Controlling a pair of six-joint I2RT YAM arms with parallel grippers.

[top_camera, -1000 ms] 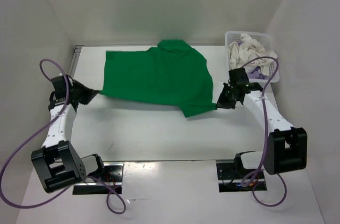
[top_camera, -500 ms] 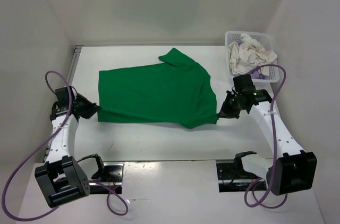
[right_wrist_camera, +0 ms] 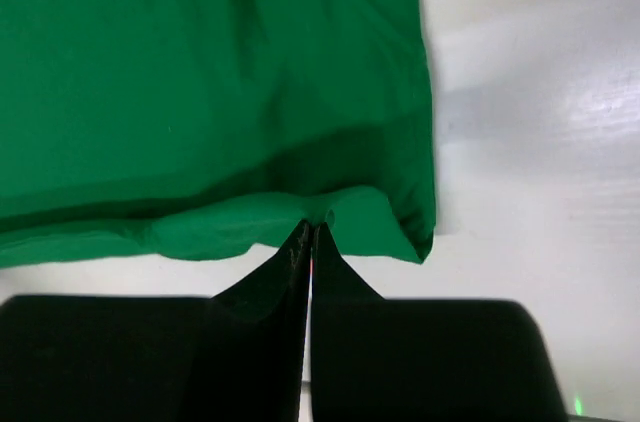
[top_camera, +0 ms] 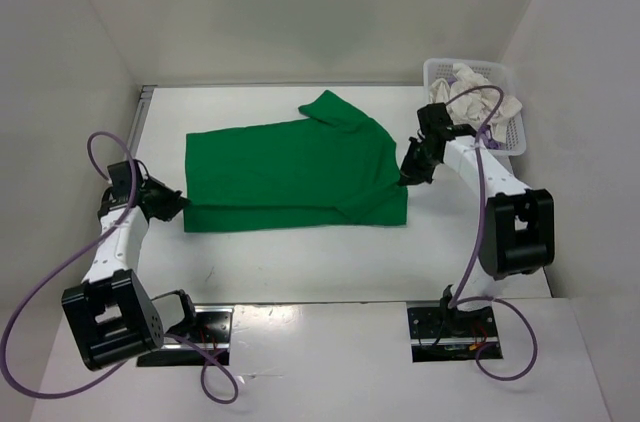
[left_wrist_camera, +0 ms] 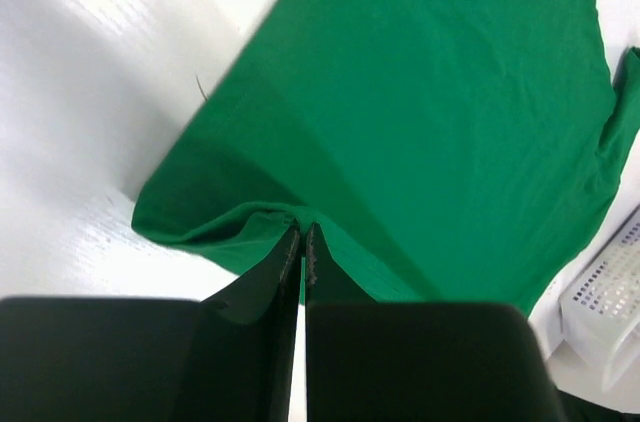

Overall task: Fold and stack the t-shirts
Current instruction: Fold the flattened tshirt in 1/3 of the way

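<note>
green t-shirt (top_camera: 290, 167) in middle of table (top_camera: 300, 262), slanted a second ago, now squared: left and near edges straight, near edge looks doubled into narrow band

right gripper (top_camera: 407, 178) has moved far-ward along right side, left gripper (top_camera: 172, 206) hardly shifted

both pressed together, each pinching small fold of green cloth: left at near-left corner, right at right edge

judged: lengthwise fold about done, another fold next

cloth thin, matte, soft, puckers at each pinch; sleeve sticks out far side

white-cream shirt (top_camera: 470, 92) crumpled in lattice basket (top_camera: 432, 70), far right

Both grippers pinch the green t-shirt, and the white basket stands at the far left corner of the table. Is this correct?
Not quite: the white basket stands at the far right corner, as the top external view shows. The left gripper and right gripper do pinch the green t-shirt.
</note>
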